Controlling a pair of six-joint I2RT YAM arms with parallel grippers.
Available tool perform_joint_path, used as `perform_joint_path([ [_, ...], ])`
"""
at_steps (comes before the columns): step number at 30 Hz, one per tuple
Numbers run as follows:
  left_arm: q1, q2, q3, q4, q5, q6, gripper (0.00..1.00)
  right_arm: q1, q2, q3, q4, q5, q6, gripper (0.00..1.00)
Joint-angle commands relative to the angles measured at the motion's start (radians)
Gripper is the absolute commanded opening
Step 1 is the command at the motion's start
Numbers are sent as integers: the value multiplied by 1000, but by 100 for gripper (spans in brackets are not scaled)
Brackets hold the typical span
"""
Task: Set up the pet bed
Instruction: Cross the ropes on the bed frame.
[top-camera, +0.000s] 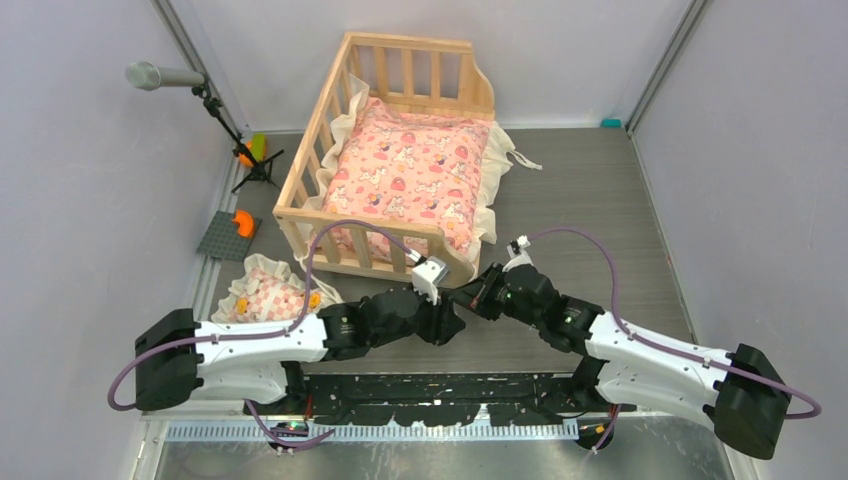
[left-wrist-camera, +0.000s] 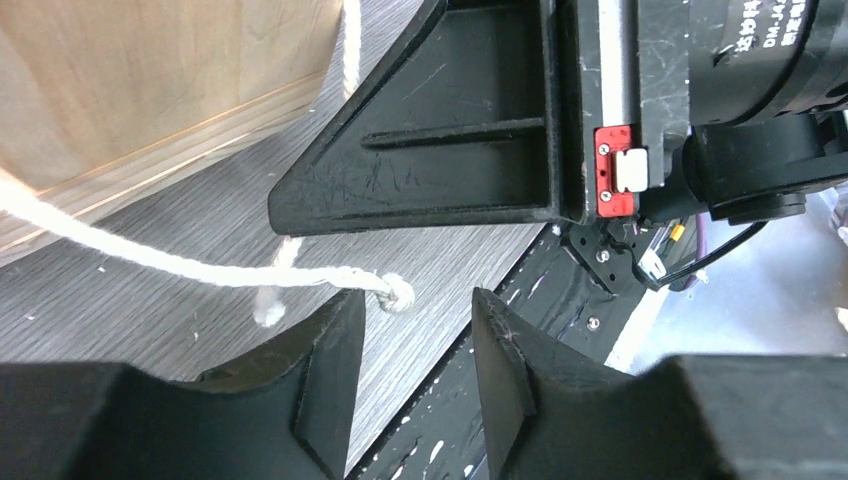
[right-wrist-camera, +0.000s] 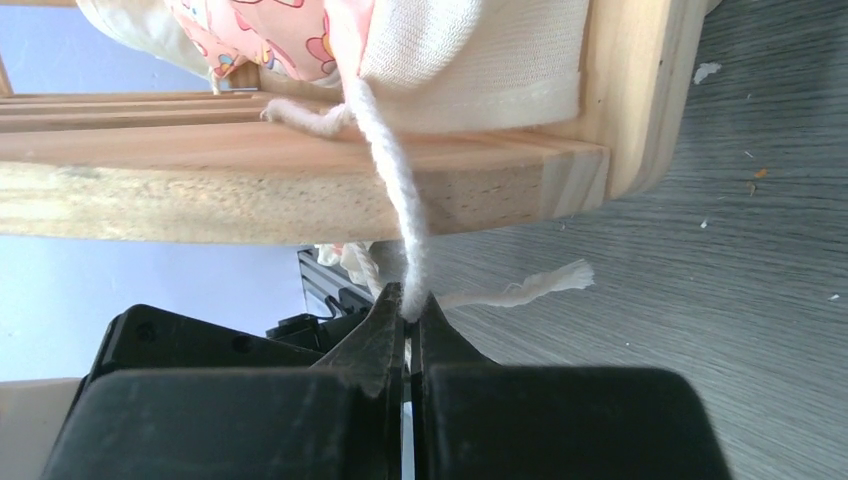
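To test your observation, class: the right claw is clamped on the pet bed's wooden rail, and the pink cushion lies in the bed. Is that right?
Not the rail: the right claw is clamped on the white cord hanging over it, as the right wrist view shows. The pink cushion does lie in the pet bed.

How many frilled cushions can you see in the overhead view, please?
2. The large pink cushion lies inside the pet bed. The small frilled pillow lies on the table, just outside the bed's near left corner. I see no others, though one could be hidden.
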Motion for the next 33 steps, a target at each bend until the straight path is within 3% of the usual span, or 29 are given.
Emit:
perform_joint_path([
  [1, -2, -51, 41, -80, -23, 19, 55, 5, 25, 1, 71, 6, 31, 0],
  [3, -2, -60, 45, -104, -27, 21, 63, 5, 29, -3, 78, 5, 41, 0],
  [7, -2, -73, 37, -114, -27, 24, 65, 5, 22, -24, 107, 10, 63, 0],
  [26, -2, 7, 104, -105, 74, 2, 63, 5, 34, -80, 219, 0, 137, 0],
  [33, -2, 23, 133, -220, 36, -12, 59, 4, 40, -96, 262, -3, 164, 0],
])
